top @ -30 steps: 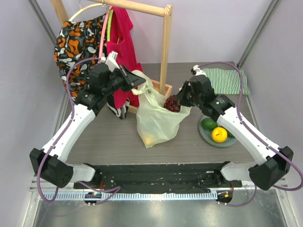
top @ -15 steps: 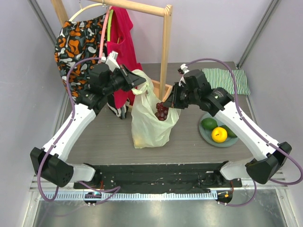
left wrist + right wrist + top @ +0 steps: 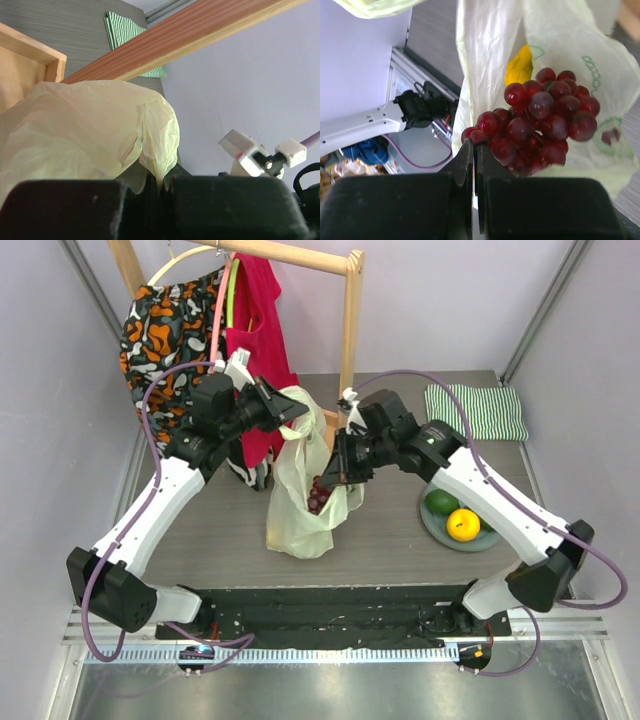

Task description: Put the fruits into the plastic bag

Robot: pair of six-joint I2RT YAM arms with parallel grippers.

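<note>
The pale-green plastic bag [image 3: 295, 510] stands at mid-table. My left gripper [image 3: 292, 410] is shut on its handle and holds it up; in the left wrist view the handle [image 3: 159, 145] runs down between my jaws [image 3: 160, 182]. My right gripper [image 3: 338, 472] is shut on the stem of the dark red grape bunch [image 3: 318, 495], which hangs in the bag's mouth. In the right wrist view the grapes [image 3: 535, 125] hang beside my closed jaws [image 3: 476, 150], with a yellow fruit [image 3: 520, 65] lower inside the bag [image 3: 570, 45]. An avocado [image 3: 440, 503] and a yellow-orange citrus [image 3: 463, 524] lie on the grey plate [image 3: 432, 525].
A wooden clothes rack [image 3: 350, 340] with a red garment [image 3: 258, 330] and a patterned one [image 3: 165, 325] stands behind the bag. Its upright post crosses the left wrist view. A green-and-white striped cloth [image 3: 475, 412] lies at the back right.
My right arm has swung left from beside the plate, carrying the grape bunch down into the bag's mouth. The bag has been drawn left. My left gripper has stayed put.
</note>
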